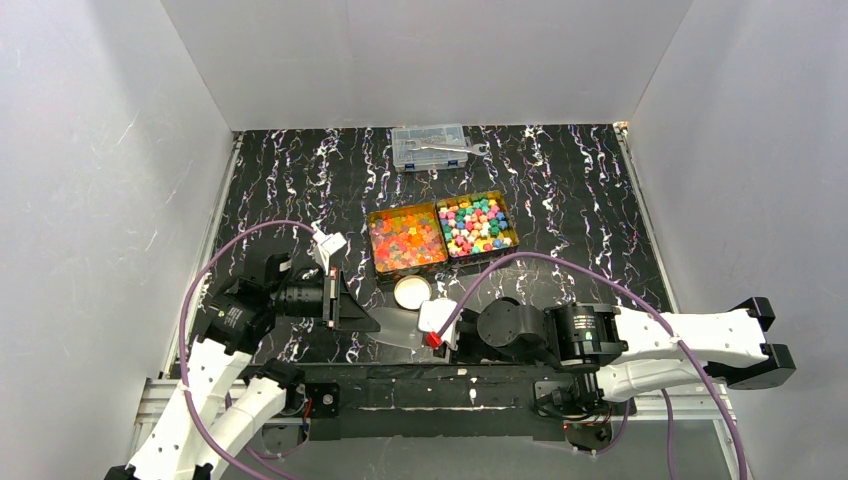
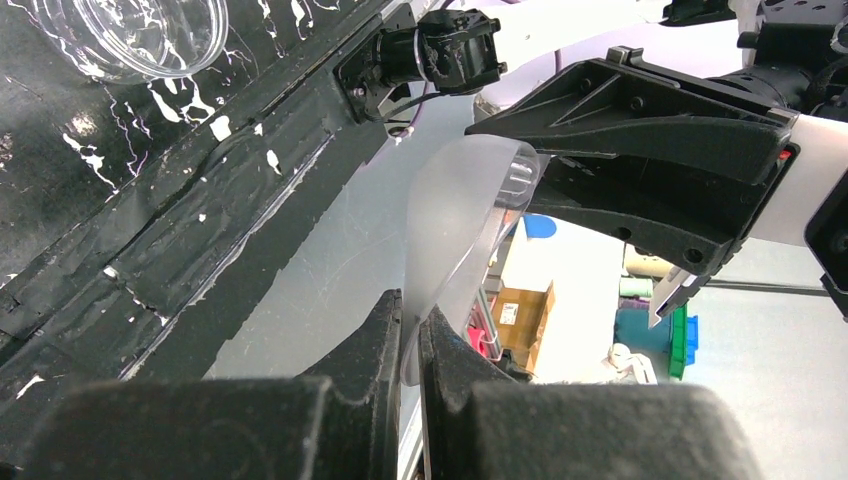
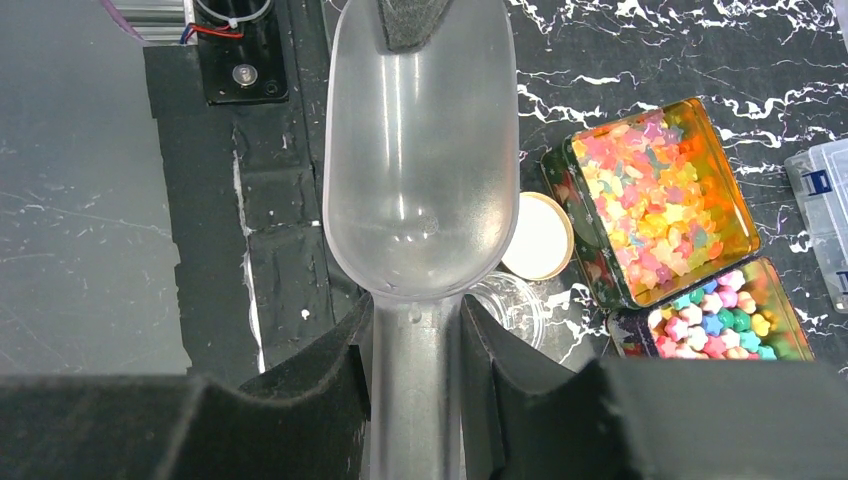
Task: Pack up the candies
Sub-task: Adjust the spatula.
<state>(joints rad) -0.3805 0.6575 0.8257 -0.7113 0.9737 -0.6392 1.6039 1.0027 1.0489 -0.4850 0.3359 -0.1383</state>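
Note:
Glossy red, orange and yellow candies (image 1: 406,238) fill the left tin; pastel candies (image 1: 477,226) fill the right tin. Both also show in the right wrist view, glossy (image 3: 660,200) and pastel (image 3: 720,320). A clear plastic scoop (image 1: 402,331) hangs empty between both grippers near the front edge. My right gripper (image 3: 415,340) is shut on the scoop's handle. My left gripper (image 2: 412,335) is shut on the scoop's (image 2: 460,220) front lip. In the top view the left gripper (image 1: 372,322) is left of the scoop and the right gripper (image 1: 432,338) right of it.
A small clear jar (image 3: 505,305) stands under the scoop (image 3: 420,160), with its white lid (image 3: 537,237) beside it, in front of the tins. A clear compartment box with a wrench (image 1: 432,147) sits at the back. White walls enclose the black marbled table (image 1: 580,220).

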